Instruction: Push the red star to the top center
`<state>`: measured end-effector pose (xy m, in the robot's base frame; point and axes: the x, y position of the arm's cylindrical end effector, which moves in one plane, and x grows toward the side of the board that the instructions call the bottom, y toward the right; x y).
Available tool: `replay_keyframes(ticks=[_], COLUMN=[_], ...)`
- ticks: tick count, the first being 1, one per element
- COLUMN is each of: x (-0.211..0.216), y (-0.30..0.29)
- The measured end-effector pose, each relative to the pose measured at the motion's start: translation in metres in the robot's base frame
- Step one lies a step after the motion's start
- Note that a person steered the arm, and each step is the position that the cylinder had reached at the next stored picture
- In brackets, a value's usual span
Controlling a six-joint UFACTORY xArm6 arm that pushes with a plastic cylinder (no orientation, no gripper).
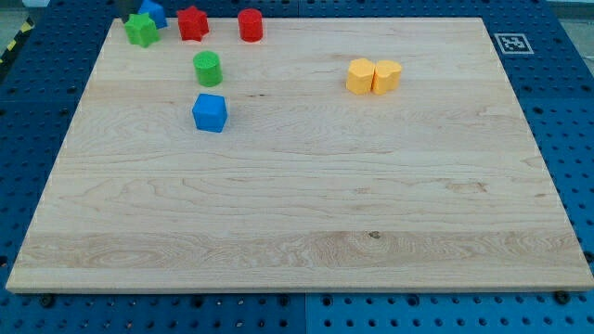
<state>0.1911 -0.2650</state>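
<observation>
The red star [192, 23] sits near the board's top edge, left of centre. A red cylinder [250, 24] stands just to its right. A green star [141, 30] lies at the top left corner, with a blue block [153, 12] touching it from behind, at the view's top. Only a small dark bit of my rod shows at the view's top edge; my tip [125, 18] is just left of the blue block and above the green star, well left of the red star.
A green cylinder [207, 68] and a blue block [210, 112] lie below the red star. Two yellow blocks [360, 76] [386, 75] touch each other right of centre. A printed marker [510, 43] sits at the board's top right corner.
</observation>
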Motion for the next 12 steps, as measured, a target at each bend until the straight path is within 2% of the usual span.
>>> replay_keyframes(ticks=[9,12], x=[0.001,0.021], y=[0.074,0.085])
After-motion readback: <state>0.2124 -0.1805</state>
